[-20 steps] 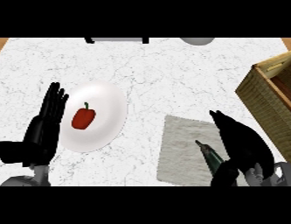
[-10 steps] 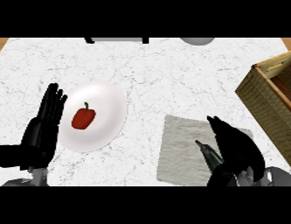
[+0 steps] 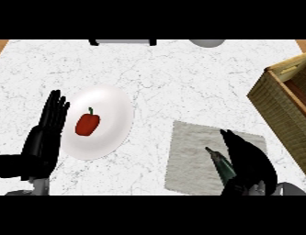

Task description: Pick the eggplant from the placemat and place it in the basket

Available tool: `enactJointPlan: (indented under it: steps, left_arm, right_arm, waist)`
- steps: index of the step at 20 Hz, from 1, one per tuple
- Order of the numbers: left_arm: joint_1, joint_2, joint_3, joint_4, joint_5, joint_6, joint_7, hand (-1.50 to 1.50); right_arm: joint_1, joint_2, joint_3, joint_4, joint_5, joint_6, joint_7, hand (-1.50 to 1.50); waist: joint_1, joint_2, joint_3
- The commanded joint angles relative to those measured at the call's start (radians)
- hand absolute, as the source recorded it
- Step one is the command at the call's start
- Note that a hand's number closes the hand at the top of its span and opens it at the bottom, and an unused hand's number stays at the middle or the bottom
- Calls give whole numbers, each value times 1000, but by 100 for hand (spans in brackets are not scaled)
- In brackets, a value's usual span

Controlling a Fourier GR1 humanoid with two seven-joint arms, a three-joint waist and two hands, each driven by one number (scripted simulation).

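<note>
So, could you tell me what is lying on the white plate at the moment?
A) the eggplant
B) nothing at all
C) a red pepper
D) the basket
C: a red pepper with a dark stem lies on the white plate, just right of the open left hand; the eggplant shows as a dark sliver over the grey placemat, by the right hand.

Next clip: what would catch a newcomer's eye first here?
The red pepper on the white plate at centre-left stands out most, with the open left hand resting beside the plate. At lower right, the right hand is over the grey placemat, beside a dark eggplant. The wicker basket sits at the right edge.
</note>
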Motion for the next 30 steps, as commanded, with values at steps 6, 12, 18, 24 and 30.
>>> enactJointPlan:
  steps: [6, 12, 18, 24, 30]
  left_arm:
    - [-43, -22, 52, 71, -3, -33, -26, 0]
    - [19, -26, 22, -16, -31, -42, 7, 0]
    - [-10, -50, 53, 18, -45, -45, 6, 0]
    - [-32, -43, 51, -28, -60, -43, 70, 0]
    - [-10, -55, 66, -30, -58, -67, 57, 0]
  right_arm:
    - [104, 50, -14, -54, 83, 29, 116, -150]
    - [62, 138, -69, 124, 116, 57, 56, -150]
    - [103, 176, -91, 92, 173, 86, 63, -150]
    - [114, 122, -62, 186, 176, 159, -148, 150]
    - [123, 194, -42, 203, 265, 137, -140, 150]
  waist:
    - [-6, 0, 0]
    - [4, 1, 0]
    - [0, 1, 0]
    - [4, 1, 1]
    - [4, 1, 1]
